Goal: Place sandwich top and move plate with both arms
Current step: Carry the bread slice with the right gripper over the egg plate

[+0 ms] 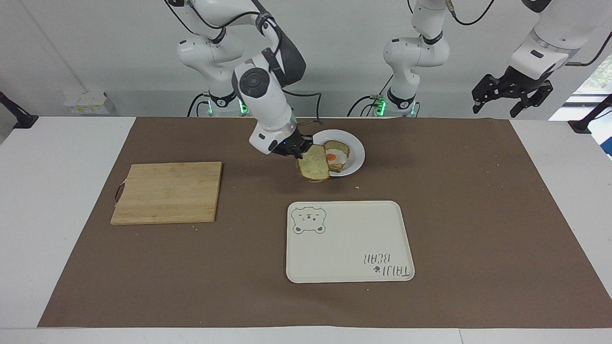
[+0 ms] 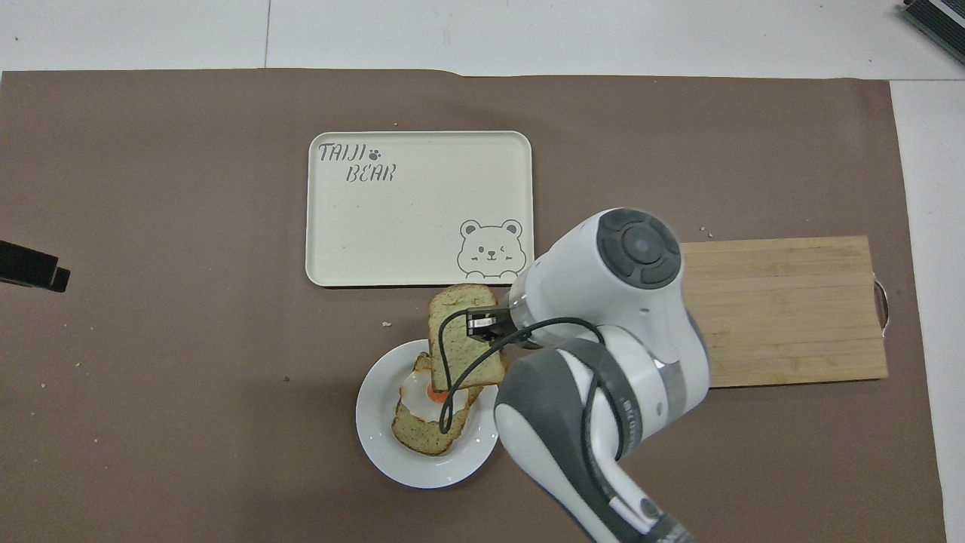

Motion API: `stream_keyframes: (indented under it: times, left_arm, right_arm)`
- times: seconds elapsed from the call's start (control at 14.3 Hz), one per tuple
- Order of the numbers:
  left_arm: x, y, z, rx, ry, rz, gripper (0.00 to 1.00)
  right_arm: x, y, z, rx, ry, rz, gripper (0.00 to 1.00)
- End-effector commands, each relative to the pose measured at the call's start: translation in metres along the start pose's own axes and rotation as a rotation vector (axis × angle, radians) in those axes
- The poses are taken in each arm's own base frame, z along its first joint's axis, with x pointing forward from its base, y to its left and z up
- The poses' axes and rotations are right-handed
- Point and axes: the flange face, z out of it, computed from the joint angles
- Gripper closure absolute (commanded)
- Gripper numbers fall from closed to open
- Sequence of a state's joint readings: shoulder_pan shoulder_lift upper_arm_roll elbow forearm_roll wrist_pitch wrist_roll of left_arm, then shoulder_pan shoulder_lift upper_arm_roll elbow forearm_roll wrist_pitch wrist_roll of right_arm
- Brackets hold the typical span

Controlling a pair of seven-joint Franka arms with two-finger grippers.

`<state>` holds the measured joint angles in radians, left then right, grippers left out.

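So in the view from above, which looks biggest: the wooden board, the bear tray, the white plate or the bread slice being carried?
1. Bear tray and wooden board: too close to rank, and the arm hides part of the board.
2. White plate.
3. Bread slice, though it is held up nearer the camera.

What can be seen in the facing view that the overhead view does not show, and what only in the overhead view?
Only the facing view shows the whole left gripper, open, waiting above the table's left-arm end, and both arm bases. Only the overhead view shows no gap between the tray and the bread slice. Both show the right gripper shut on that slice over the plate edge, the egg toast and the cutting board.
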<state>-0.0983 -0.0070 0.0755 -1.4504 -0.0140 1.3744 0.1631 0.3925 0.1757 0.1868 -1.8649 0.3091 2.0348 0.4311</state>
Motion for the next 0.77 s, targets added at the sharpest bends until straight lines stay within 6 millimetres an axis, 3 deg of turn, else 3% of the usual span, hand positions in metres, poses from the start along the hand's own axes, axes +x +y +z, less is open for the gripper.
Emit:
stream_keyframes:
  times: [0.0, 0.14, 0.28, 0.7]
  left_arm:
    - [-0.004, -0.002, -0.005, -0.009, -0.005, 0.005, 0.0]
    - [-0.004, -0.002, -0.005, -0.009, -0.005, 0.005, 0.0]
    - [-0.004, -0.002, -0.005, -0.009, -0.005, 0.005, 0.0]
    - [-0.004, -0.002, -0.005, -0.009, -0.005, 0.005, 0.0]
  right_arm:
    - [-0.02, -0.037, 0.041, 0.019, -0.004, 0.045, 1.0]
    - [-0.043, -0.057, 0.069, 0.002, -0.02, 0.05, 1.0]
    - [-0.049, -0.046, 0.086, -0.017, -0.034, 0.041, 1.0]
    - [-0.042, -0.028, 0.092, -0.023, -0.038, -0.017, 1.0]
